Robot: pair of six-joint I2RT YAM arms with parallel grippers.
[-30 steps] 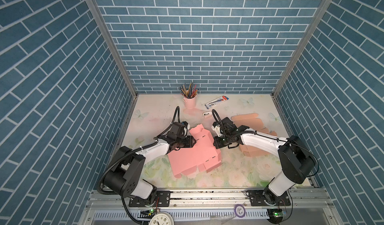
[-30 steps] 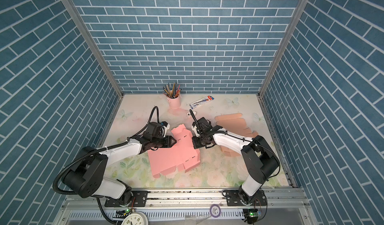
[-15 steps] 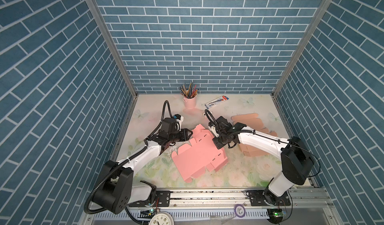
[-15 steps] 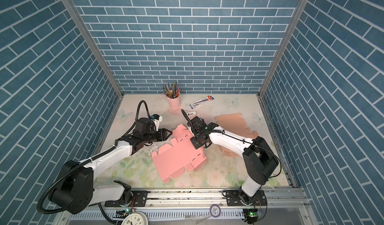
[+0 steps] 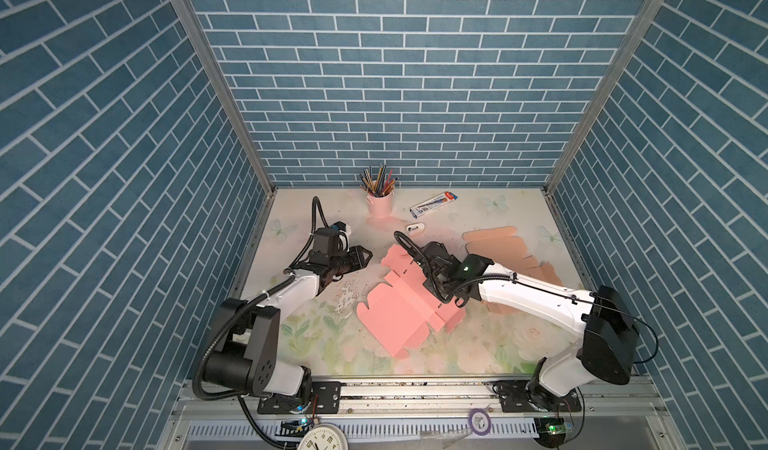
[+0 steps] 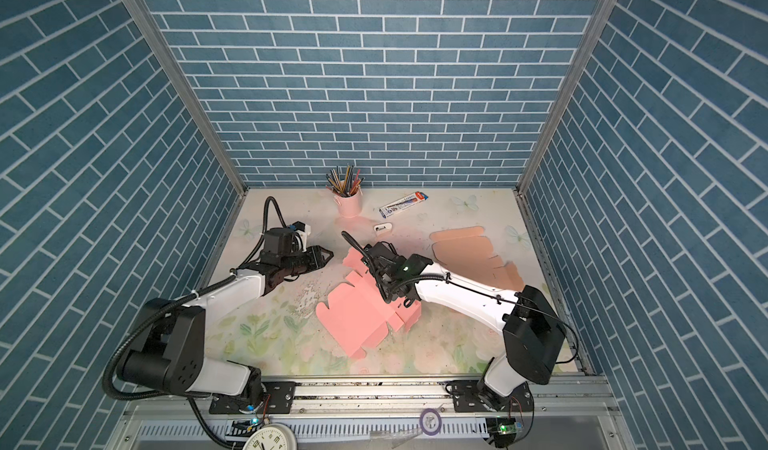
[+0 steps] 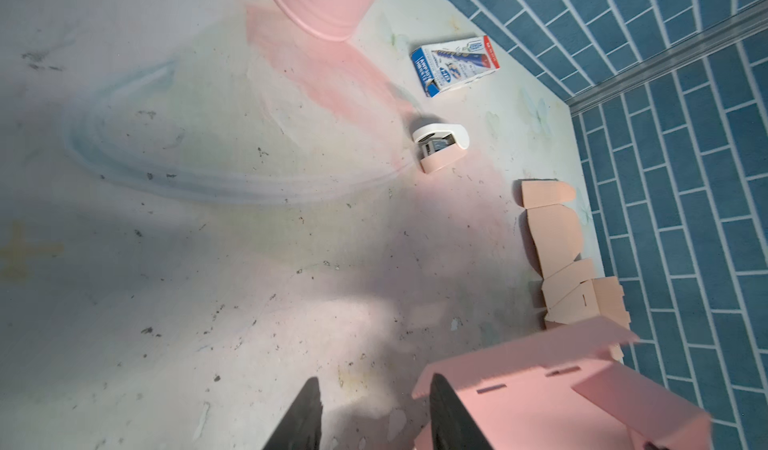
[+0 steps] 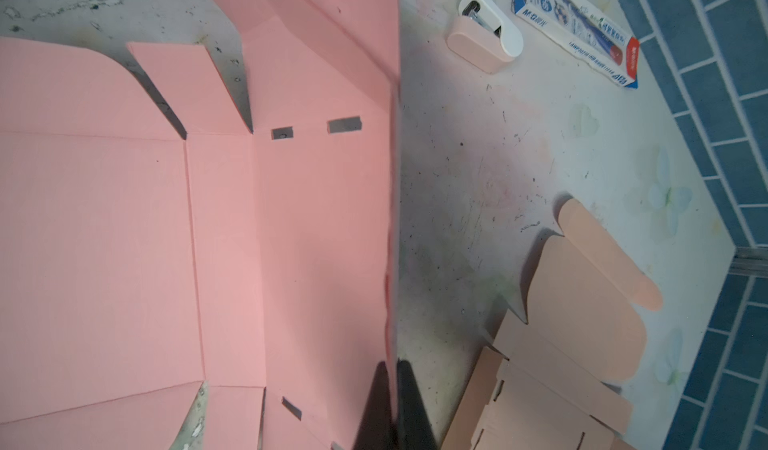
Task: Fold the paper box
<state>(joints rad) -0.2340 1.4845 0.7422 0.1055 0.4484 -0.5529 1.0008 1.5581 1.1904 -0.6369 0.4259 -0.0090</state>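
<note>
The pink paper box (image 5: 395, 310) (image 6: 357, 317) lies mostly flat and unfolded in the middle of the table in both top views. Its far panel (image 8: 332, 202) stands up on edge. My right gripper (image 8: 392, 364) (image 5: 432, 267) is shut on that raised panel's edge. My left gripper (image 7: 374, 379) (image 5: 368, 256) (image 6: 329, 255) hovers to the left of the box, open, with only bare table between its fingers. In the left wrist view one corner of the box (image 7: 540, 394) sits just beyond one finger.
A stack of tan flat boxes (image 5: 498, 248) (image 8: 573, 327) lies at the right, behind my right arm. At the back stand a pink pencil cup (image 5: 380, 202), a blue-and-white pen carton (image 5: 432, 203) and a small white-and-pink stapler (image 5: 414, 228). Brick walls enclose three sides.
My left gripper has let go of the box's left flap and pulled back to the left. The box's raised panel has come up higher, and the box has turned a little. My right gripper keeps its hold.
</note>
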